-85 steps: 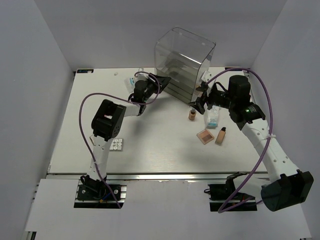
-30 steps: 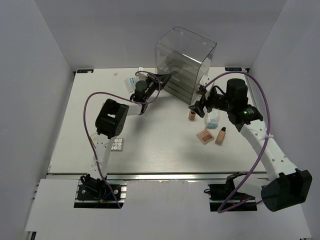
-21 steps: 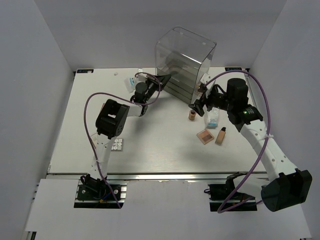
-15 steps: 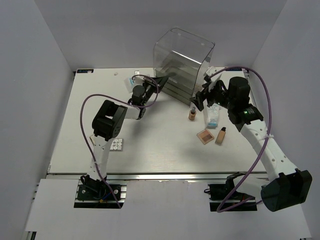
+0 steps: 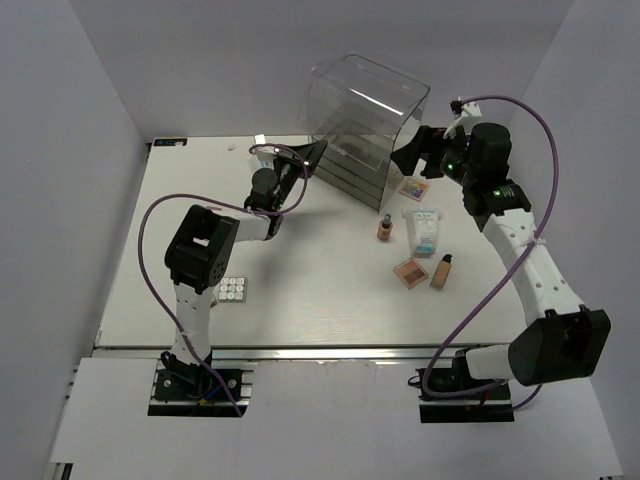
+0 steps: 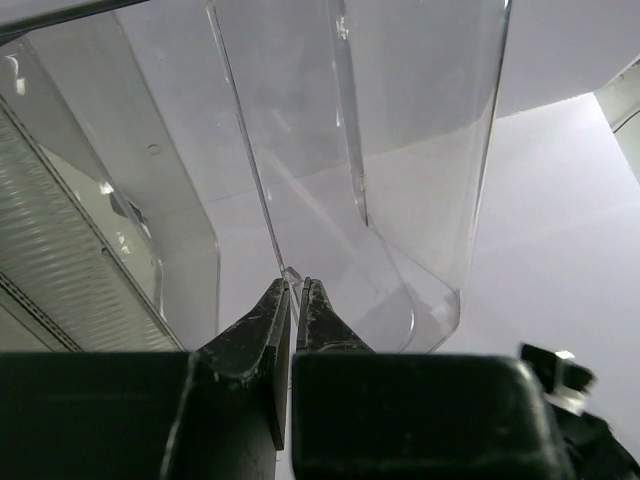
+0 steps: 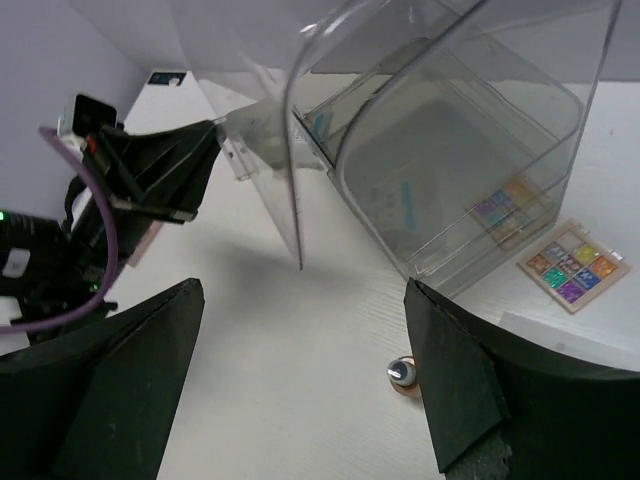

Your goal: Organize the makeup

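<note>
Your left gripper (image 6: 295, 288) is at the far edge of the desk (image 5: 320, 300), its fingertips pinched together on a thin clear wall of the clear plastic box (image 5: 365, 105), on that box's left side. From its wrist camera you see the plastic edge caught between the two tips. Your right gripper (image 7: 300, 292) hangs just off the box's right side with its fingers spread wide and nothing between them. The makeup lies loose on the desk, most of it in the right half. A multicoloured palette (image 5: 413, 187) sits flat just beside the box's near-right corner. Nearer to you a small tan bottle (image 5: 384, 229) stands by itself, with a white-and-blue packet (image 5: 424, 230) just to its right. Further toward the near edge a peach palette (image 5: 410, 271) lies flat, and a tan foundation bottle (image 5: 440, 270) with a dark cap lies on its side right beside it. The white grid palette (image 5: 233, 289) is well apart from these, in the left half of the desk next to your left arm's lower link.
</note>
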`<state>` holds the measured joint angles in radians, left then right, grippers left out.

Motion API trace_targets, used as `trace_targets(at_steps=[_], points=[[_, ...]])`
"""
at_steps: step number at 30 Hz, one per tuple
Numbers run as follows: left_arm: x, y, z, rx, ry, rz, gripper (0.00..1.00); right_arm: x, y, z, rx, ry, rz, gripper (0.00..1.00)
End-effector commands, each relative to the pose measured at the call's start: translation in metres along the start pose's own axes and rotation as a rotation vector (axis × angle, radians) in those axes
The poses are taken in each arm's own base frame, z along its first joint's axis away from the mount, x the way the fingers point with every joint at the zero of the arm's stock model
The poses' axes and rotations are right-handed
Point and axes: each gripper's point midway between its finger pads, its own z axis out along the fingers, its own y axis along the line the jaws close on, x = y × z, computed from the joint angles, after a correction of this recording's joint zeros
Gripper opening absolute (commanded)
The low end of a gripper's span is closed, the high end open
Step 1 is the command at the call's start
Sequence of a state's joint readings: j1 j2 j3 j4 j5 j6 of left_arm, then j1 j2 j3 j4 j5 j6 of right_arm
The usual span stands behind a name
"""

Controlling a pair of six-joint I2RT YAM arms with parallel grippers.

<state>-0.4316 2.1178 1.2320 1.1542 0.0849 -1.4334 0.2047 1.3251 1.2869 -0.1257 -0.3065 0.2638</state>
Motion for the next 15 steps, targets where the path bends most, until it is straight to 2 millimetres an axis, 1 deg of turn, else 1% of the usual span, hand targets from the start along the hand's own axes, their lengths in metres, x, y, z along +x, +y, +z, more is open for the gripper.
trace_targets(at_steps=[1,3,7,15], points=[[-0.018,-0.109,0.0,0.265,-0.05,0.015,0.0,-0.016,0.006,0.006,-0.031,-0.003,0.204,0.86],[-0.02,-0.113,-0.001,0.272,-0.056,0.014,0.0,-0.015,0.014,0.011,-0.082,0.01,0.234,0.84],[-0.025,-0.122,-0.002,0.289,-0.071,0.002,0.0,-0.012,0.017,0.018,-0.122,0.029,0.261,0.82],[-0.03,-0.152,-0.003,0.347,-0.087,-0.01,0.0,-0.004,0.026,0.02,-0.18,0.05,0.295,0.78]])
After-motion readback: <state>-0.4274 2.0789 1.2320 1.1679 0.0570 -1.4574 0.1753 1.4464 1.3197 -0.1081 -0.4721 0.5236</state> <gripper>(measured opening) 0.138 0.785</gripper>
